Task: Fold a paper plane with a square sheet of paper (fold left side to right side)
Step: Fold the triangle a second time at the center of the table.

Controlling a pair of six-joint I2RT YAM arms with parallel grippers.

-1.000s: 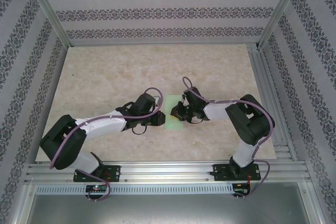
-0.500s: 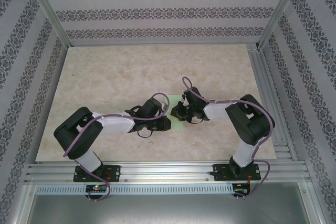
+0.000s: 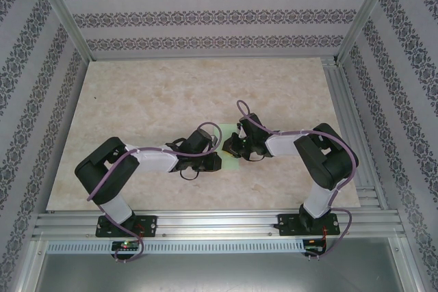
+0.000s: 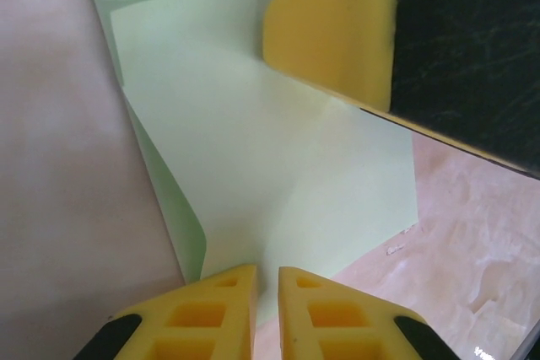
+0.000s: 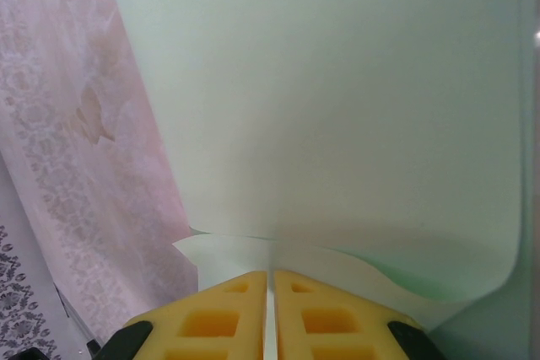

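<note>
evidently left gripper (image 4: 267, 276) and right gripper (image 5: 270, 276) — jaws nearly closed — are each at the sheet (image 4: 278, 174) (its edge).

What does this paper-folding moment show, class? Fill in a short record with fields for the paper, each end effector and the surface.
paper: pale green, creased, layers overlapping along one side, not yet a pointed dart
left end effector: fingers nearly together on the paper's near edge
right end effector: fingers nearly together on a lifted, curling edge of the paper
surface: marbled table, paper lying near its middle
position: both end effectors meet at the paper from opposite sides
</note>
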